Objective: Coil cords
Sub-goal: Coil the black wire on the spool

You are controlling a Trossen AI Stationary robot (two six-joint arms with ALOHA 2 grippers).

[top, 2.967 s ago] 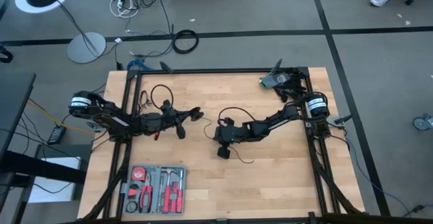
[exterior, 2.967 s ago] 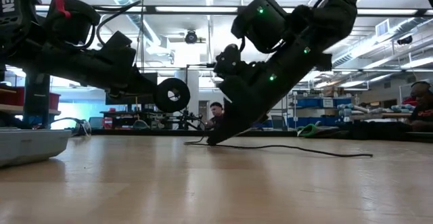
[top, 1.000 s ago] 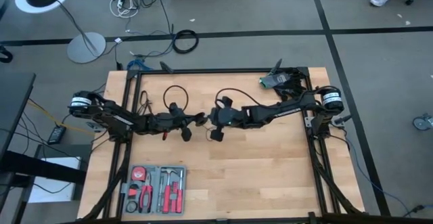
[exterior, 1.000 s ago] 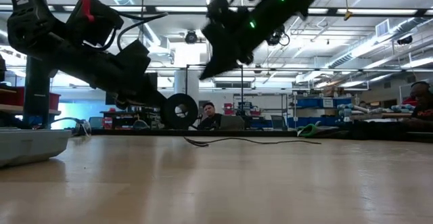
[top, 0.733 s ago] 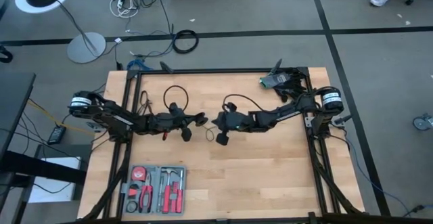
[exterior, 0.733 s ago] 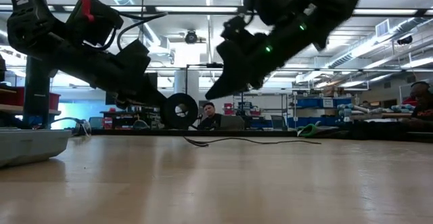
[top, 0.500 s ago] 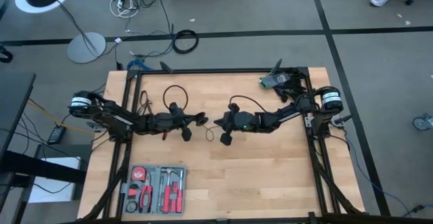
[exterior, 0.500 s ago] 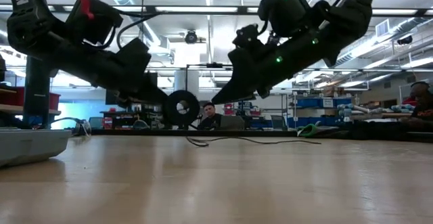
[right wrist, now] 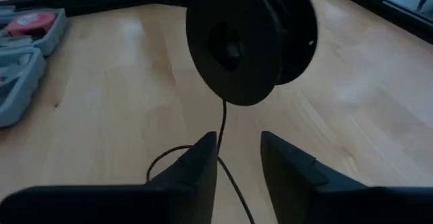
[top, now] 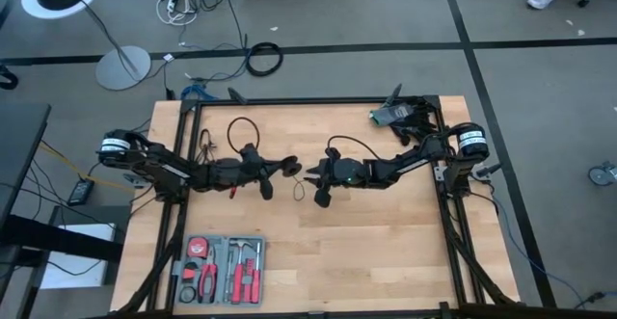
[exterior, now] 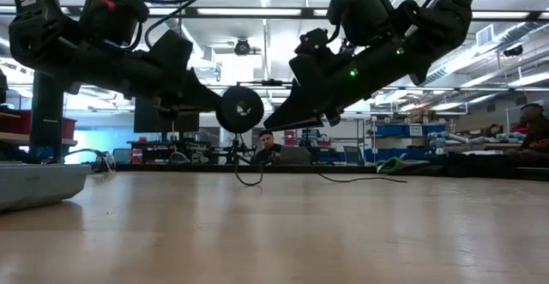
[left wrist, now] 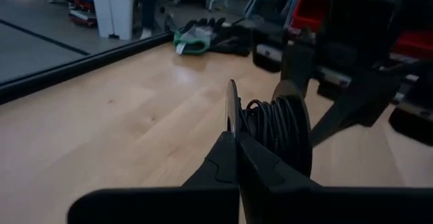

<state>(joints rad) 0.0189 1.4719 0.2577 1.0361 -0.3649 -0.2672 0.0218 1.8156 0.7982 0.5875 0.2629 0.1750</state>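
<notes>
Here, mid-frame, my left gripper (top: 286,167) is clenched on the cords' black spool (exterior: 239,110). My right gripper (right wrist: 238,158) hangs released; the wire (right wrist: 222,126) runs between its fingers.

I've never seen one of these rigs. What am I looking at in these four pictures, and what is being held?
Two dark robot arms work over a wooden table. One picture looks straight down, one looks level across the tabletop, and two come from cameras on the wrists. The left end effector is shut on a round black spool wound with thin black cord, held above the table. The right end effector is open, facing the spool, with a loose strand hanging between its fingers. A grey tool case lies at the table's near edge.
</notes>
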